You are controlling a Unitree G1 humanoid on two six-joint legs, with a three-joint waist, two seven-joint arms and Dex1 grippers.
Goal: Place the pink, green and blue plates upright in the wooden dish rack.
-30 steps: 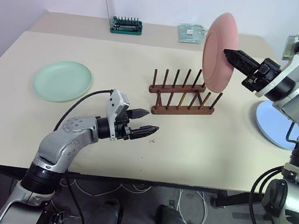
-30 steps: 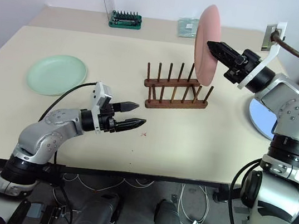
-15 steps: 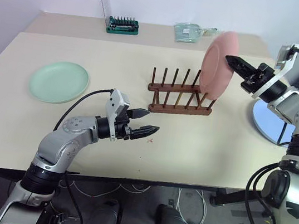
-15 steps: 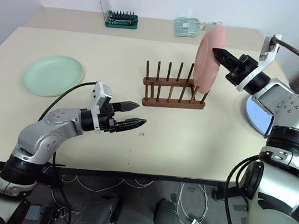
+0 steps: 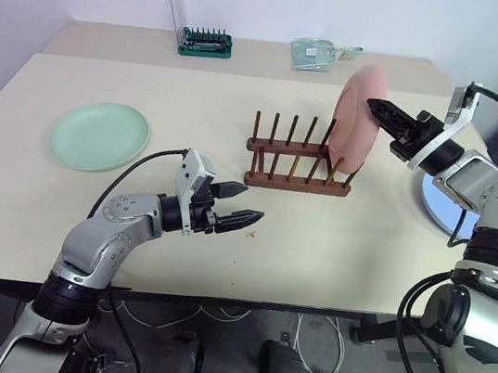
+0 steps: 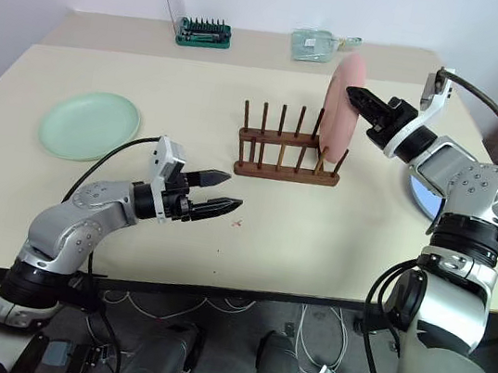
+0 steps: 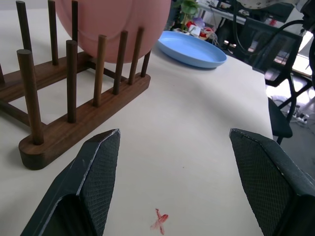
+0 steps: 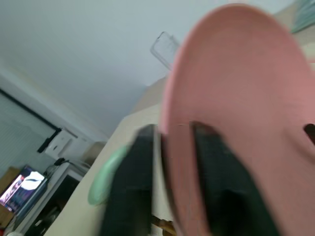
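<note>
pink plate point(image 5: 358, 111): stood on edge in the end slot of the wooden dish rack point(image 5: 297, 167), so that it is propped by the pegs
right gripper point(image 6: 360, 96): fingers set either side of the plate's rim; loosening
left gripper point(image 5: 244, 206): fingers parted, nothing held; hovered over the table point(image 5: 332, 255)
green plate point(image 5: 99, 134): laid flat, well apart from the rack
blue plate point(image 7: 191, 48): laid flat past the rack's far end

Head stereo looks down; left wrist cam close on rack point(image 7: 74, 93), right on pink plate.

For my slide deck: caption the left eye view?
Pink plate standing upright in the wooden dish rack, right gripper at its rim.
</note>
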